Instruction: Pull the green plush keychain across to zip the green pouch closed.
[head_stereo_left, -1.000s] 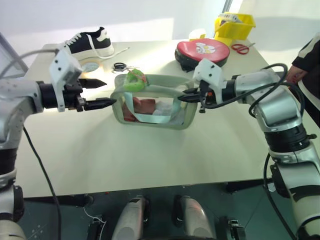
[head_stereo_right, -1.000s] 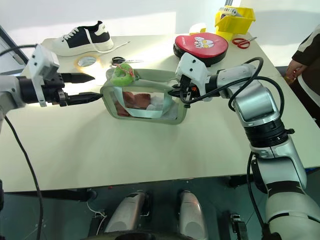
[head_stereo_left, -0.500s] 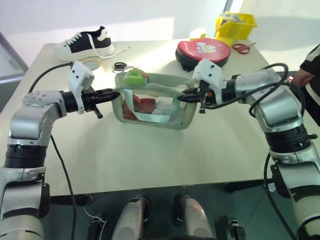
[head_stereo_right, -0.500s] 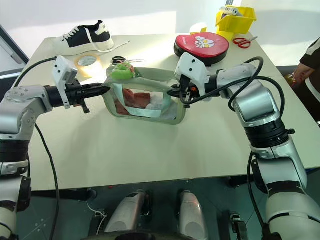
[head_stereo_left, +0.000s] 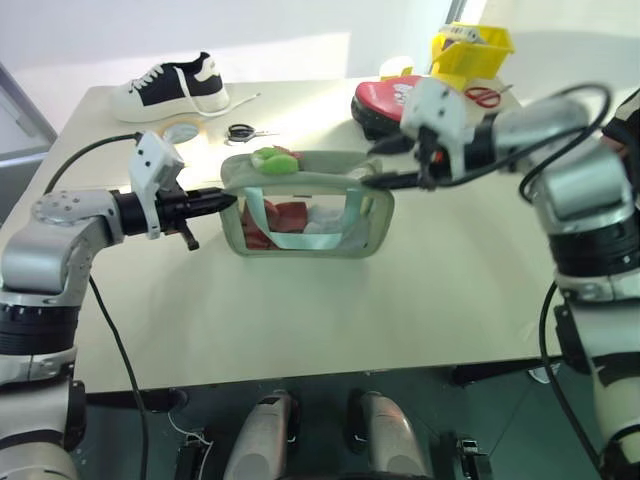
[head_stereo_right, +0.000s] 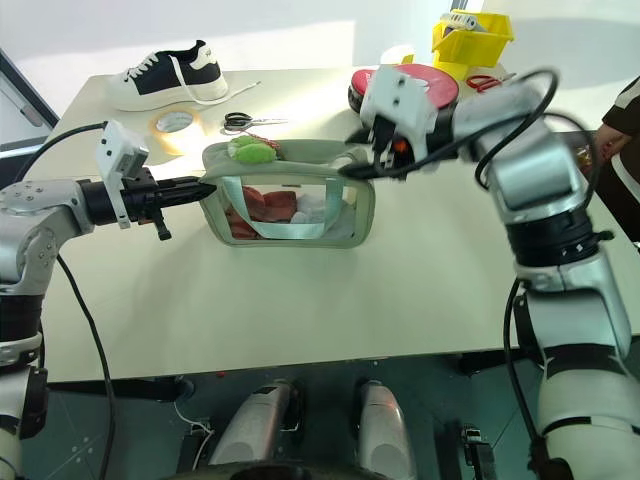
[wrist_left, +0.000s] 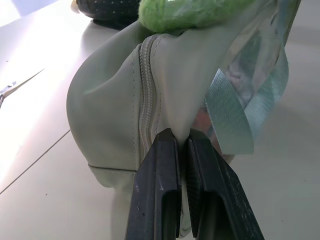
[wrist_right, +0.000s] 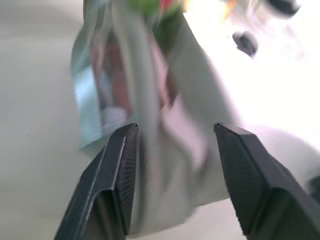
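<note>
The green pouch (head_stereo_left: 305, 215) lies on the table with its zipper upward and red items showing through the clear side. On its top, at the left end, rests the green plush keychain (head_stereo_left: 268, 158). My left gripper (head_stereo_left: 226, 199) is shut on the pouch's left end; in the left wrist view both fingers (wrist_left: 160, 190) pinch the fabric beside the zipper (wrist_left: 146, 100). Just above the pouch's right end hovers my right gripper (head_stereo_left: 380, 165), open, and in its wrist view the fingers (wrist_right: 117, 180) stand wide apart with the blurred pouch (wrist_right: 150, 125) beyond them.
At the back of the table (head_stereo_left: 300, 300) are a black and white shoe (head_stereo_left: 175, 85), a tape roll (head_stereo_left: 180, 128), black scissors (head_stereo_left: 240, 131), a round red case (head_stereo_left: 385, 100), a yellow box (head_stereo_left: 468, 48) and red scissors (head_stereo_left: 483, 96). A person (head_stereo_left: 630, 115) stands at the right edge.
My left gripper came in and shut on the pouch's left end. My right gripper opened, let go of the right end and rose above it.
</note>
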